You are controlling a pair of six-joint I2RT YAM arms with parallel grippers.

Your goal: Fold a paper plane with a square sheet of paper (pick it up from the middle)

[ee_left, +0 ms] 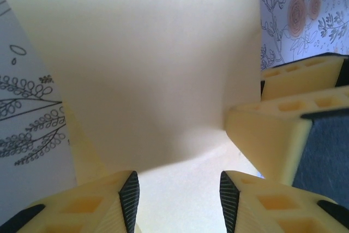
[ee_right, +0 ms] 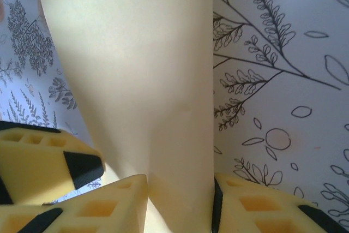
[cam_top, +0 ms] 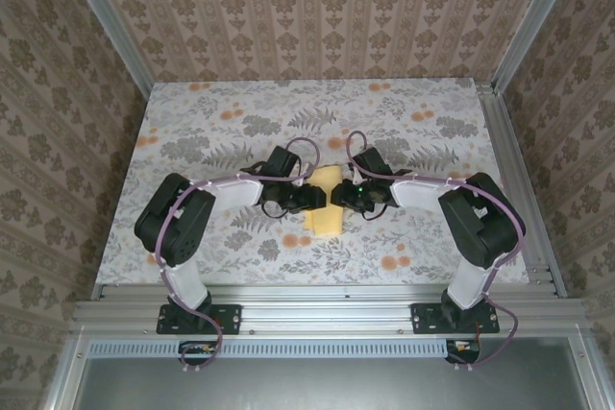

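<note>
- The pale-yellow sheet of thin paper (cam_top: 327, 221), part-folded into a narrow raised strip, could tear or take a crooked crease if the two claws pull or twist unevenly
- It could also slip free, since neither claw seems to hold it
- It sits mid-table on the flower-printed cloth (cam_top: 221, 141), between the claws
- The right claw (ee_right: 180, 200) is part open at the strip
- The left claw (ee_left: 179, 189) straddles the sheet, jaws apart, pads not pressing it

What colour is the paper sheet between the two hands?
The square sheet of paper is plain pale yellow, unmarked; clearest in the right wrist view.
</note>
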